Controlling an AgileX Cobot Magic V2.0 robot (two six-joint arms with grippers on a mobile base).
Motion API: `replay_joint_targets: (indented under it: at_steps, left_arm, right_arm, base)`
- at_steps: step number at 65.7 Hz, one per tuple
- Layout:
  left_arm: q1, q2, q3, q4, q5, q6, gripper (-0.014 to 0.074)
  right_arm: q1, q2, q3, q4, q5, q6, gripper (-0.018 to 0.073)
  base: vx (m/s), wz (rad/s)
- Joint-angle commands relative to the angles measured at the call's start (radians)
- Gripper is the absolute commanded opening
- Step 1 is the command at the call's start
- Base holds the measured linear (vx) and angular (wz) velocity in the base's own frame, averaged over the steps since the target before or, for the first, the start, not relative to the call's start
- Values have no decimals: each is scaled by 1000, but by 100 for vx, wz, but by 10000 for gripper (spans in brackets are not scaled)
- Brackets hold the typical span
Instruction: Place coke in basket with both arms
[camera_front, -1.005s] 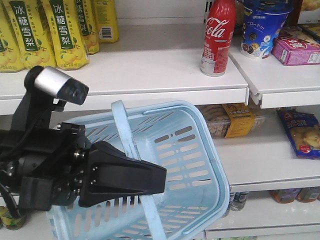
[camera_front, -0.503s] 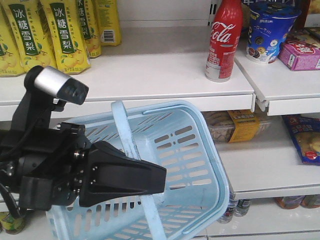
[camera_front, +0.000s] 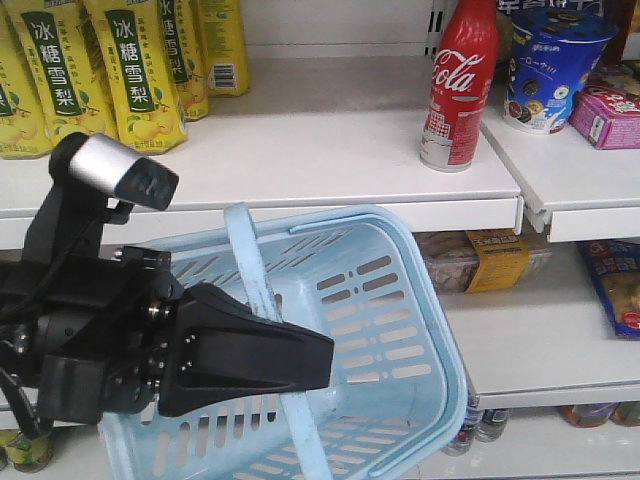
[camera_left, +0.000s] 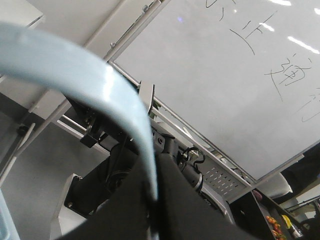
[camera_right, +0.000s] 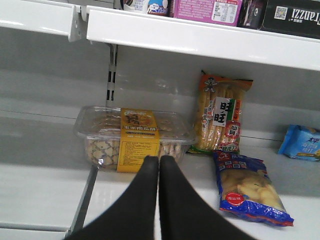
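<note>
The coke is a slim red bottle standing upright on the upper white shelf, at the right. Below it hangs the light blue basket, tilted, with its opening facing the front view. My left gripper is shut on the basket's pale strap handle. In the left wrist view the handle curves down into the black fingers of the left gripper. My right gripper is shut on nothing and points at the lower shelf. It does not show in the front view.
Yellow drink cartons stand at the upper left. A blue cup and a pink box sit right of the coke. On the lower shelf lie a clear snack box, a cracker pack and a blue bag.
In the front view the shelves and the coke have drifted right and slightly down. The basket and the left gripper keep the same pose in the frame.
</note>
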Motion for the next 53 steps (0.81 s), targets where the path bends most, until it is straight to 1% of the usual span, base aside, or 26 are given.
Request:
replay_joint_targets:
  at_steps: [1, 53]
  left_arm:
    - [-4, -26, -28, -93, -94, 4, -6]
    - [-4, -26, -28, -93, -94, 4, -6]
  right_arm:
    - [-6, -12, 7, -11, -70, -4, -5]
    - [-6, -12, 7, -11, -70, -4, -5]
  base:
    - [3, 3]
    - [2, 2]
